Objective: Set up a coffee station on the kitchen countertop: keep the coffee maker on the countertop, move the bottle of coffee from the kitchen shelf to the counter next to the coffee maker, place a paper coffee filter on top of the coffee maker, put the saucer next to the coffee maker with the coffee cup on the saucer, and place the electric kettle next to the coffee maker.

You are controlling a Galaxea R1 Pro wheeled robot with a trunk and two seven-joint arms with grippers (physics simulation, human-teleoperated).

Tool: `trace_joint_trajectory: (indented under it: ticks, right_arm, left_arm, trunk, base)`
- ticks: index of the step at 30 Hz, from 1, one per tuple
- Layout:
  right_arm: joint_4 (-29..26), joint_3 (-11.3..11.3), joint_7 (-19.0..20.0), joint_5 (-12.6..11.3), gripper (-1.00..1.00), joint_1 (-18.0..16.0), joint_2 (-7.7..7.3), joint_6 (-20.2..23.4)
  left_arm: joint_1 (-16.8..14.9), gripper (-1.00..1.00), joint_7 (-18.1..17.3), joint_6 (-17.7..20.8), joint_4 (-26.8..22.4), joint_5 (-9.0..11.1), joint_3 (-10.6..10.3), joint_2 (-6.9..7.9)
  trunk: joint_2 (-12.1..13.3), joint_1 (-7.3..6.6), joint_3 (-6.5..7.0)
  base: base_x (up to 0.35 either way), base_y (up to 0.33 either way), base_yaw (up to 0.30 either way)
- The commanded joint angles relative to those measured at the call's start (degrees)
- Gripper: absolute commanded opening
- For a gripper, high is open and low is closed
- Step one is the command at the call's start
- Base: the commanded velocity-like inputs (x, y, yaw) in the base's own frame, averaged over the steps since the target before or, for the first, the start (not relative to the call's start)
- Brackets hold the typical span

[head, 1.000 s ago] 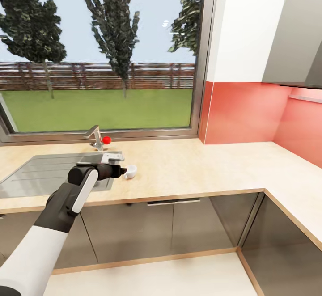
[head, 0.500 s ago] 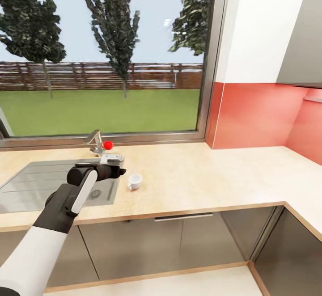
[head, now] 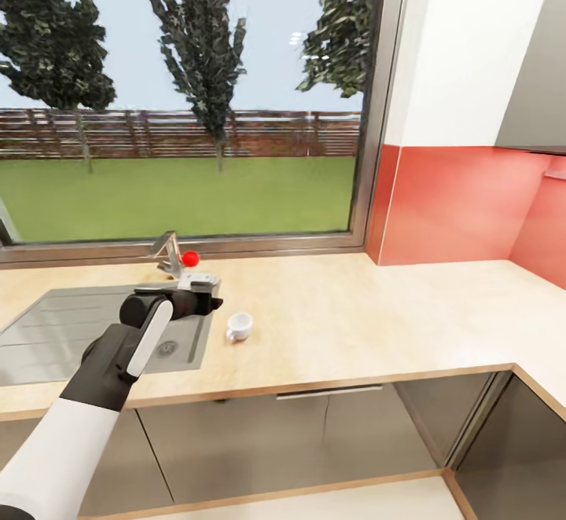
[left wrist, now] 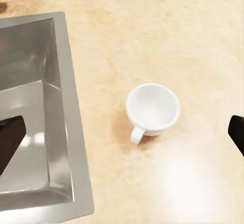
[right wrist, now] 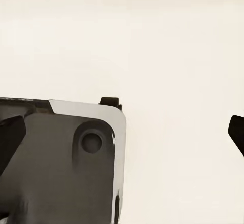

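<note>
Left gripper [left wrist: 122,137] spread wide above the cup [left wrist: 152,108] — empty.
Likely light, stiff, slippery and breakable — pinch the rim or handle; right gripper [right wrist: 122,137] also spread.

bright even daylight, soft faint shadows, slightly blurry renders throughout.

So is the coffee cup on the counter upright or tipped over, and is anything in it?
Upright and empty: the coffee cup stands on its base on the countertop beside the sink, its white inside bare.
</note>
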Motion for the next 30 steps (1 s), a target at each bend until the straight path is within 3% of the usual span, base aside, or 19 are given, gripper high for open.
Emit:
trace_joint_trajectory:
  ticks: [1,13,20,30]
  right_arm:
    - [0.07,0.47,0.19,-0.56,1.0,-0.06,-0.04,-0.2]
    - [0.17,0.47,0.19,-0.56,1.0,-0.06,-0.19,-0.16]
    - [0.18,0.47,0.19,-0.56,1.0,-0.06,-0.2,-0.16]
    - [0.18,0.47,0.19,-0.56,1.0,-0.06,-0.2,-0.16]
  left_arm:
    - [-0.07,1.0,0.58,0.17,0.07,0.59,-0.15,0.04]
    - [0.53,1.0,0.64,0.14,0.72,0.6,-0.3,-0.07]
    - [2.89,1.0,0.73,0.05,1.27,0.56,-0.49,-0.12]
    - [7.67,1.0,0.76,0.0,1.39,0.19,-0.31,0.63]
  trunk:
    - [-0.13,0.06,-0.14]
    - [-0.13,0.06,-0.14]
    - [-0.13,0.06,-0.14]
    - [-0.13,0.06,-0.14]
  base:
    - [0.271,0.001,0.0]
    - [0.272,0.0,-0.021]
    - [0.042,0.0,-0.19]
    - [0.002,0.0,-0.024]
